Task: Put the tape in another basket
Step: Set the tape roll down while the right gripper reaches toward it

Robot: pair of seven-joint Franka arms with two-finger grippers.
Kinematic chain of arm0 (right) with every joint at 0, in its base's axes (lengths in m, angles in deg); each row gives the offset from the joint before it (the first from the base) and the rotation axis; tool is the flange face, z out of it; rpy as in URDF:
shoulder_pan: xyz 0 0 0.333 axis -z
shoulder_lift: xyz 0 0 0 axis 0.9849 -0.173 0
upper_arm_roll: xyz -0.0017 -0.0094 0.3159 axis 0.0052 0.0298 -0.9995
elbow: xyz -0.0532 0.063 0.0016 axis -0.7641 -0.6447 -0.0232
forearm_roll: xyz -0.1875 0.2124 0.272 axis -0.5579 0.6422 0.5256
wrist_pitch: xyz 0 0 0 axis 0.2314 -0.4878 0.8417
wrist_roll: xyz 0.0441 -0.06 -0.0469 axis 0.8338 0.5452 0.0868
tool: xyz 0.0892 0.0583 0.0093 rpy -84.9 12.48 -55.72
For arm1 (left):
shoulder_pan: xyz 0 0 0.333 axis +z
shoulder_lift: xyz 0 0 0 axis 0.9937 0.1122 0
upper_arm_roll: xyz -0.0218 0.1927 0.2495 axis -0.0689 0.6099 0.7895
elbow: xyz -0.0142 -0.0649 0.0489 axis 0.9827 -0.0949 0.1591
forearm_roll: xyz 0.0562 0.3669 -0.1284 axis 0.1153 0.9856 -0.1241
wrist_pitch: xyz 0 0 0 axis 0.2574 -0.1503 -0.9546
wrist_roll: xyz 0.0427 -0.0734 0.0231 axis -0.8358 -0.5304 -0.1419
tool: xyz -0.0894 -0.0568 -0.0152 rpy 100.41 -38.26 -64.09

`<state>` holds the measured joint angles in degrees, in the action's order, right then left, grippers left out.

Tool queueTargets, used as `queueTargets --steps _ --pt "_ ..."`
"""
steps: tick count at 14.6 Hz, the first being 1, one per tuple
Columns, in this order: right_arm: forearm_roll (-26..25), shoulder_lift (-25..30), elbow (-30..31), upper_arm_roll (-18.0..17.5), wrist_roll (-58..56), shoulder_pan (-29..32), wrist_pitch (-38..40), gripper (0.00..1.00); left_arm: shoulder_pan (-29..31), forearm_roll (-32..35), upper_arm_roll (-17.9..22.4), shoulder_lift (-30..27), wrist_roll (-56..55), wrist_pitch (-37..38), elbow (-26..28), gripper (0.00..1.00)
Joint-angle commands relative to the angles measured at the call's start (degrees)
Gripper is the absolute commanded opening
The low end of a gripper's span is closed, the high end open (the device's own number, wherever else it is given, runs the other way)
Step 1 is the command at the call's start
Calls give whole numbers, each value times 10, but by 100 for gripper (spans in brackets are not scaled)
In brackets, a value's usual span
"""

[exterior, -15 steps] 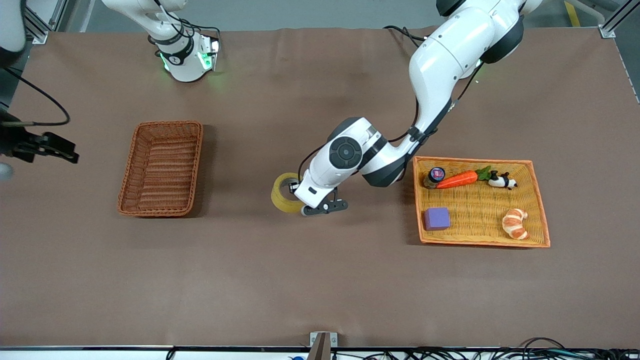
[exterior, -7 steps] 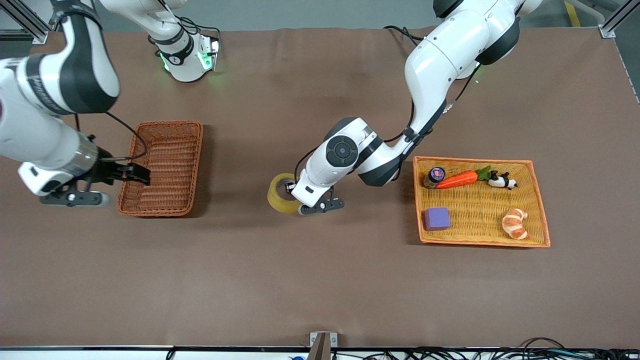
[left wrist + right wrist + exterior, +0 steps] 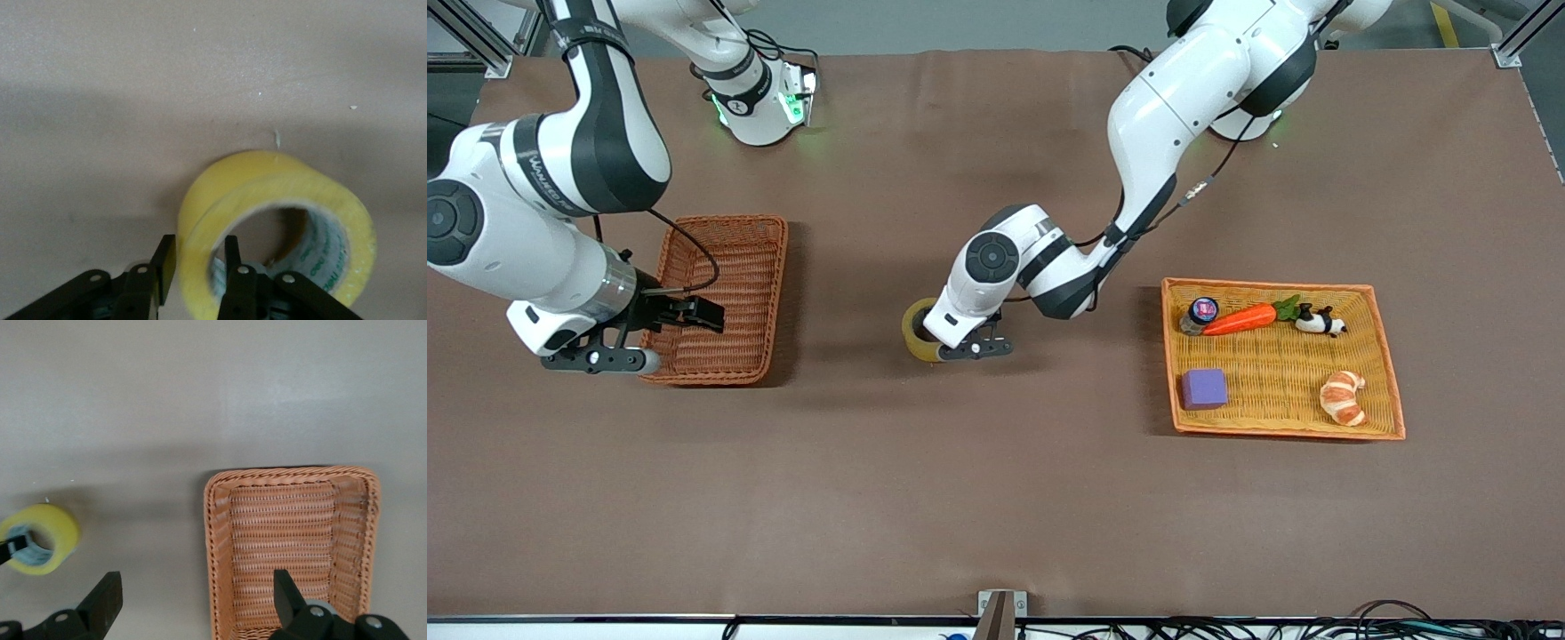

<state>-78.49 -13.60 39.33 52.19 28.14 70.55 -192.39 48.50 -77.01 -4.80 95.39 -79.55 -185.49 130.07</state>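
The left gripper (image 3: 195, 267) opens around the tape (image 3: 915, 331) wall mid-counter, well apart from the basket (image 3: 716, 298) toward the right arm's end, where the right gripper (image 3: 193, 600) hovers, jaws spread wide.

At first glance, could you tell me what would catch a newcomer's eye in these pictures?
Mid-table, the left gripper opens around the wall of the yellow tape, one finger inside the ring. The right gripper hangs open over the dark wicker basket, while the bright orange tray holds toys at the left arm's end.
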Motion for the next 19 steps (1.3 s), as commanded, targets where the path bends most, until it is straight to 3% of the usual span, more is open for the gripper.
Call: queueTargets --steps 1,3,5,8,10,13,17,19 --pt "22 -21 9 1 4 -18 -24 100 9 -10 7 -10 20 2 -12 59" --pt "44 -42 9 -1 4 -31 -37 100 31 -8 7 -32 18 6 -11 74" --pt "62 -61 10 -34 17 -36 -58 100 59 -11 7 -71 15 19 6 85" --pt "59 -85 20 -83 94 -45 -112 100 99 -7 7 -140 20 134 14 100" --pt "26 -118 20 -107 175 -67 -163 100 128 26 8 -187 26 225 20 100" --pt "-44 -165 20 -143 230 -72 -205 100 168 72 1 -234 78 247 62 100" --pt "-46 -208 30 -158 231 -86 -247 100 207 74 1 -290 121 258 94 100" --pt "-46 -211 51 -158 237 -95 -285 100 225 79 2 -338 149 259 139 99"
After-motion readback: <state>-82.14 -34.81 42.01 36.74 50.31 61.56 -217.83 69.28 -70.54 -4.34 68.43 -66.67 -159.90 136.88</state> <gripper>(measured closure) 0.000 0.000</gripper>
